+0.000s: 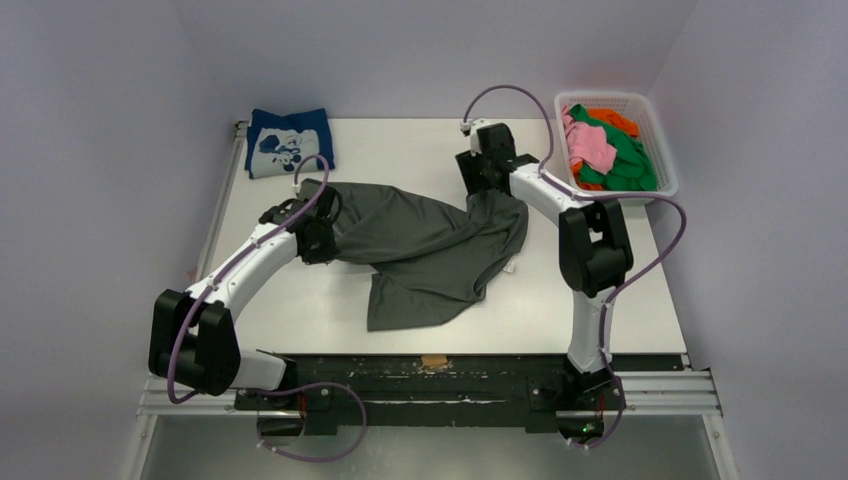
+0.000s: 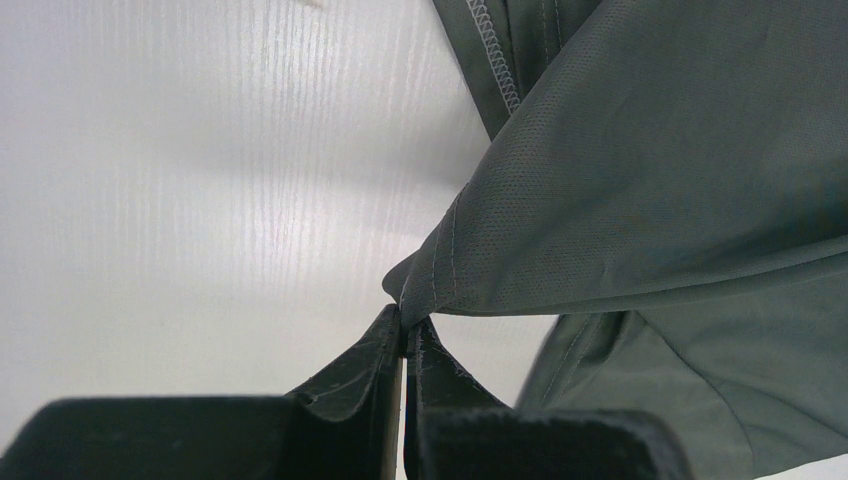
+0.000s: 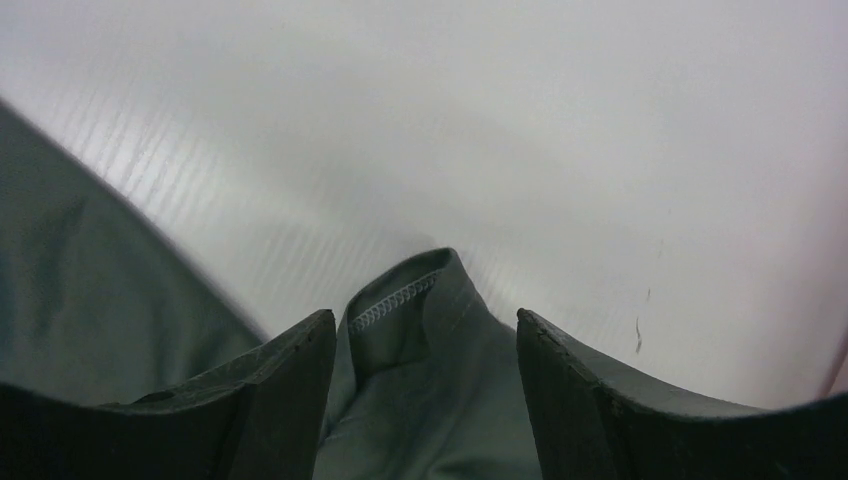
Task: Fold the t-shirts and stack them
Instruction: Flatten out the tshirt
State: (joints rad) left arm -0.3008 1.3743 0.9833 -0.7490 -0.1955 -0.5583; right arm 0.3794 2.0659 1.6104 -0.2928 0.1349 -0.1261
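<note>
A dark grey t-shirt (image 1: 420,245) lies rumpled and stretched across the middle of the white table (image 1: 300,320). My left gripper (image 2: 404,325) is shut on a hemmed corner of it (image 2: 440,285) at the shirt's left end (image 1: 320,215). My right gripper (image 3: 426,325) is open, its jaws on either side of a stitched fold of the grey shirt (image 3: 410,300) at the shirt's right end (image 1: 490,190). A folded navy t-shirt with white print (image 1: 290,142) lies at the back left corner. Pink, green and orange t-shirts (image 1: 610,150) fill the basket.
A white mesh basket (image 1: 662,140) stands at the table's back right corner. The arms' base rail (image 1: 430,385) runs along the near edge. The left table edge has a metal rail (image 1: 225,200).
</note>
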